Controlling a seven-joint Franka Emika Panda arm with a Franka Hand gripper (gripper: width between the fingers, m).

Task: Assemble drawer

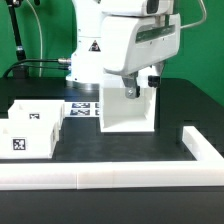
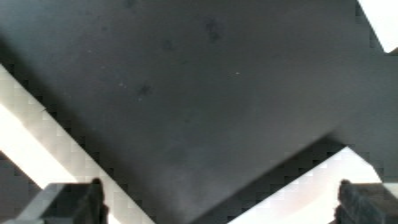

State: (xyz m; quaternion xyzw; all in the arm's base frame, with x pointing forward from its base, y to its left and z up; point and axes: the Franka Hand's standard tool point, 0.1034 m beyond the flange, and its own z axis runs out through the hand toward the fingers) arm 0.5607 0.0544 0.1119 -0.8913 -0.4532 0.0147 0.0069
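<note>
Pincer (image 2: pixel 217 192) on my feed hangs with its jaws spread wide, gripping nothing, in front of the tall white plastic cube-like casing (image 1: pixel 128 112) on the black table (image 1: pixel 182 108).

The tool (image 1: pixel 134 90) hangs in front of the tall white casing (image 1: pixel 128 113) on the black counter (image 1: pixel 175 112); two tagged trays (image 1: pixel 28 135) sit at the exterior view's left, a white rail (image 1: pixel 100 177) along the near edge

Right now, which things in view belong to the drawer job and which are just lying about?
Job:
- casing
- front tray
- rear tray
- tool, open

Just there:
- long low rail
- marker board
- table
</note>
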